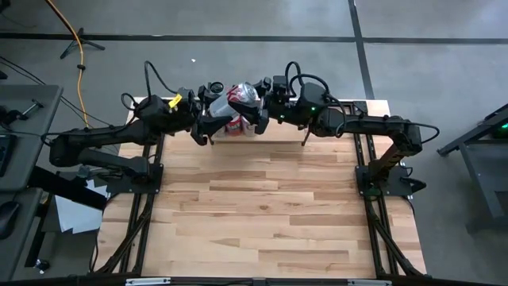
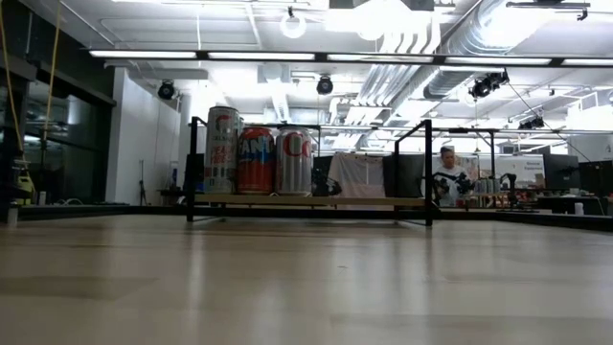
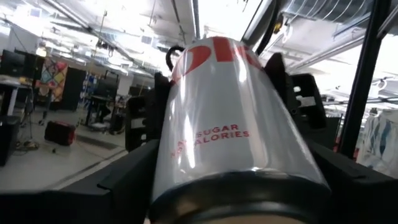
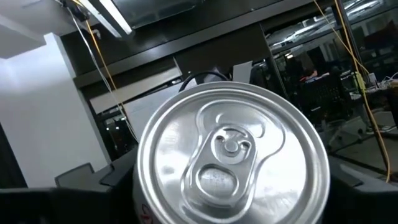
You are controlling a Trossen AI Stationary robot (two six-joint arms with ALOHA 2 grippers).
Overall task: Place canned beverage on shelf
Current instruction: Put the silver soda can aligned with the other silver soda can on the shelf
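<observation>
Silver can [image 1: 244,95] is caught end to end between the left pincer [image 1: 208,107] and the right pincer [image 1: 266,107], in the air over the far edge of the worktop [image 2: 306,287]. Left wrist view looks along its side from the base end. Right wrist view looks straight at the lid and pull tab [image 4: 231,146].

Pincer state: right one closed on the can, can't tell for the left one. Both sit hard up against the can, and the right one is carrying it, but no view shows whether the left one is clamped or loose. Looks like a handover or a two-arm regrip; that's my read only.

Progress: the shelf [image 2: 364,201] at the far edge already carries three upright cans, side by side at one end of the plank:
- tall silver-and-red can [image 2: 222,150]
- orange can [image 2: 256,160]
- silver can with red lettering [image 2: 294,161]

The rest of the plank is bare. The airborne can isn't placed yet. It doesn't show in the low view, so it's above the level of the shelf's top rail. What's left: free one pincer, turn it upright, lower it onto free plank, let go.

Can itself: silver body, red lettering, "SUGAR" and "ALORIES" readable on the side. Lid is sealed with the tab flat, no dents visible. It lies tilted, not upright.

A person [image 2: 446,172] sits in the room behind the shelf, well clear.
</observation>
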